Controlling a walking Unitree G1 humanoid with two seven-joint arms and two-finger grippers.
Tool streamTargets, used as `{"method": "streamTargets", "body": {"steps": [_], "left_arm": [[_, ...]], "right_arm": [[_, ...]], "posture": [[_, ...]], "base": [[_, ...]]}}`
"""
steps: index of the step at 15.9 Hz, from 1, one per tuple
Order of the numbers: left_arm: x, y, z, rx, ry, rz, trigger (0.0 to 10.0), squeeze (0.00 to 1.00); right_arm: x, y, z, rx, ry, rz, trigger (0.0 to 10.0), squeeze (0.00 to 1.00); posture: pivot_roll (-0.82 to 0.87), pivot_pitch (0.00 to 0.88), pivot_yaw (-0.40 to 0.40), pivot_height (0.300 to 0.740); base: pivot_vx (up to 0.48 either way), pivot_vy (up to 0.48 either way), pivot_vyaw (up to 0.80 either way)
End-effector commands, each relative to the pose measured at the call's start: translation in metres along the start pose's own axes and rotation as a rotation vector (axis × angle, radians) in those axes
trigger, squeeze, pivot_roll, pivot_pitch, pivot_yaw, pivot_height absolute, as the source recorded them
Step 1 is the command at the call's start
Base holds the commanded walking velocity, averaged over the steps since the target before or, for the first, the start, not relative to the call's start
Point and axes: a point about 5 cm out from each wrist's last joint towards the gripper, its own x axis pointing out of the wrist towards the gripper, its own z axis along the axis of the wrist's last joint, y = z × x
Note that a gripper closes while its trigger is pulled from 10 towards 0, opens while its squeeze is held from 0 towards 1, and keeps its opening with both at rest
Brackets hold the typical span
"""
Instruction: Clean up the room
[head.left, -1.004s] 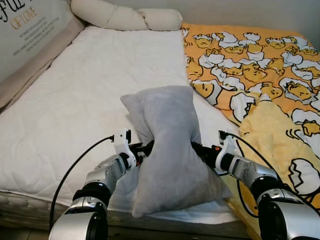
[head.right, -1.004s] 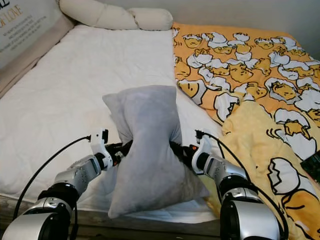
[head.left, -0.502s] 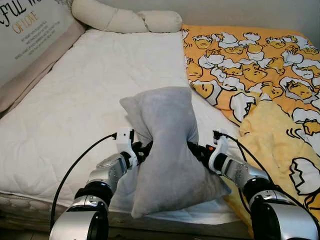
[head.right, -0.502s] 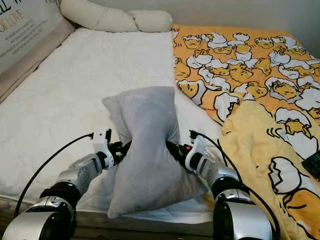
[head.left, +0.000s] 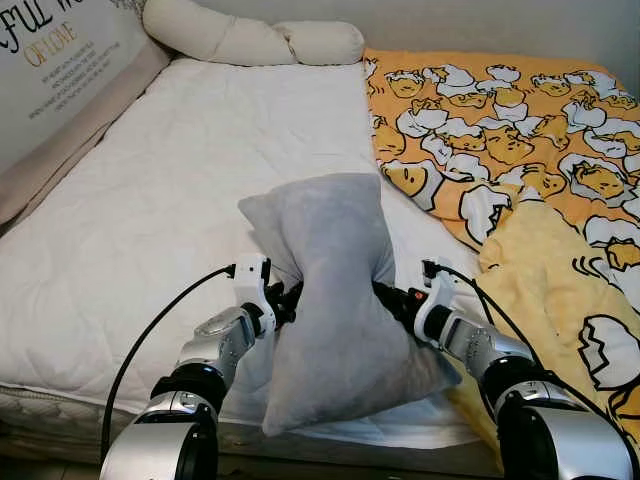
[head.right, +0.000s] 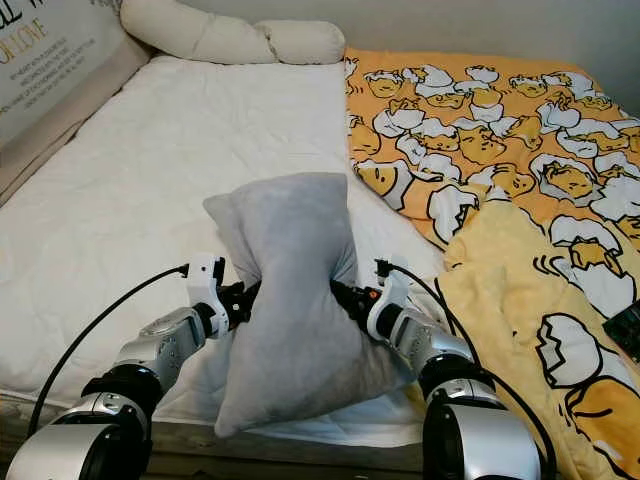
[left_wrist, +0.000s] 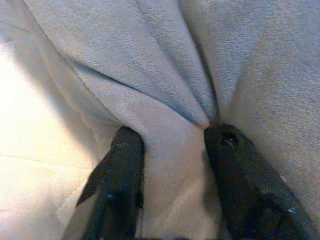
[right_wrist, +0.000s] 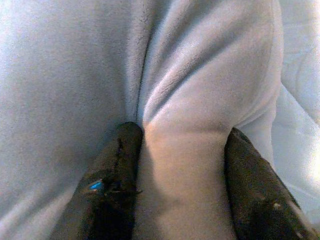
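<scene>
A grey plush pillow (head.left: 330, 290) is held upright over the near edge of the white mattress (head.left: 150, 200), pinched in at its middle. My left gripper (head.left: 288, 298) presses into its left side and my right gripper (head.left: 385, 296) into its right side. In the left wrist view a fold of the pillow (left_wrist: 170, 150) sits between the two black fingers (left_wrist: 120, 185). The right wrist view shows the same, a bulge of pillow (right_wrist: 185, 150) between the fingers (right_wrist: 112, 185). Both grippers are shut on the fabric.
A yellow and orange cartoon-print blanket (head.left: 520, 150) covers the bed's right side and hangs over the near edge. Cream pillows (head.left: 250, 38) lie at the head. A padded panel with lettering (head.left: 55, 70) runs along the left. A dark object (head.right: 625, 330) lies at the far right.
Both grippers have drawn slightly closer together, squeezing the pillow's middle tighter. The pillow stays in about the same place.
</scene>
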Motion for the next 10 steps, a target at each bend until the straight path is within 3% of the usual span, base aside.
{"method": "streamTargets", "body": {"steps": [1,4,5,7,10], "left_arm": [[0.005,-0.012,-0.012,0.014,0.068,-0.041,0.0,0.0],[0.006,-0.013,-0.008,0.022,0.055,-0.046,0.0,0.0],[0.006,-0.016,0.002,0.081,0.026,-0.064,0.0,0.0],[0.003,-0.02,0.017,0.123,-0.029,-0.089,0.0,0.0],[-0.011,-0.037,0.057,0.191,-0.171,-0.135,0.0,0.0]], "right_arm": [[0.008,0.01,-0.009,0.001,0.034,0.036,0.0,0.0],[0.01,0.013,-0.005,0.035,0.008,0.039,0.0,0.0],[0.013,0.022,0.01,0.027,-0.066,0.064,0.0,0.0],[0.013,0.033,0.025,-0.024,-0.141,0.103,0.0,0.0],[-0.004,0.059,0.046,-0.098,-0.282,0.19,0.0,0.0]], "posture": [[-0.08,0.0,-0.012,0.74],[-0.08,0.0,-0.015,0.74],[-0.08,0.0,-0.005,0.74],[-0.08,0.0,0.006,0.74],[-0.07,0.0,-0.006,0.74]], "base": [[0.0,0.0,0.0],[0.0,0.0,0.0],[0.0,0.0,0.0],[0.0,0.0,0.0],[0.0,0.0,0.0]]}}
